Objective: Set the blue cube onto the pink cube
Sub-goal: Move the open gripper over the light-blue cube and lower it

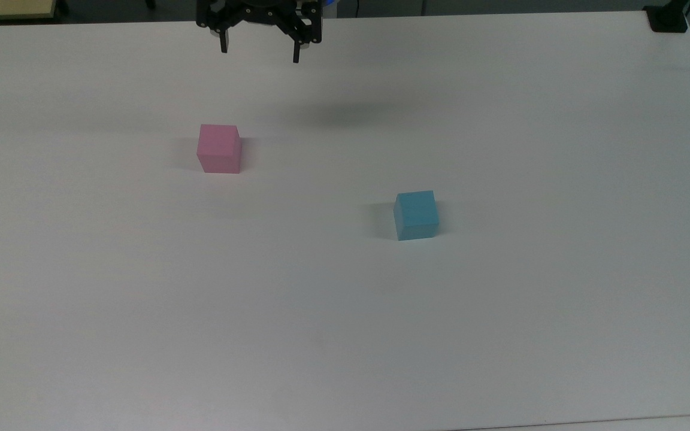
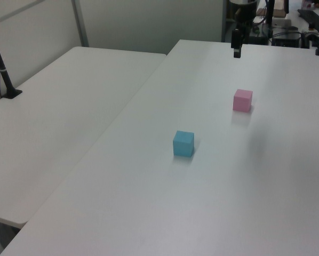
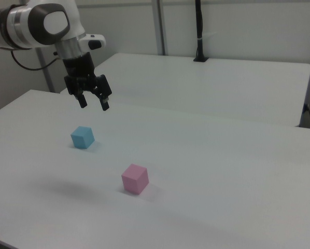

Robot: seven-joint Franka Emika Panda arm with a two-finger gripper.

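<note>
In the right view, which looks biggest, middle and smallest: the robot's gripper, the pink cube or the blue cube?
1. The gripper, with its open fingers, looks biggest.
2. The pink cube.
3. The blue cube.

The pink cube looks only slightly bigger, and it sits nearer the camera, so the two cubes may really match.

I am wearing a glossy white rounded arm shell [image 3: 20, 23] with a grey oval cap on the joint, narrowing to a silver-grey metal wrist collar [image 3: 72, 49]. Below it I am carrying a black two-finger gripper [image 3: 94, 101] built of angular linkage bars, each slim black finger [image 3: 106, 104] ending in a black tip. A thin dark cable [image 3: 28, 66] is trailing from behind the shell, and a blue light [image 1: 328, 3] is glowing at my wrist in the top view
</note>
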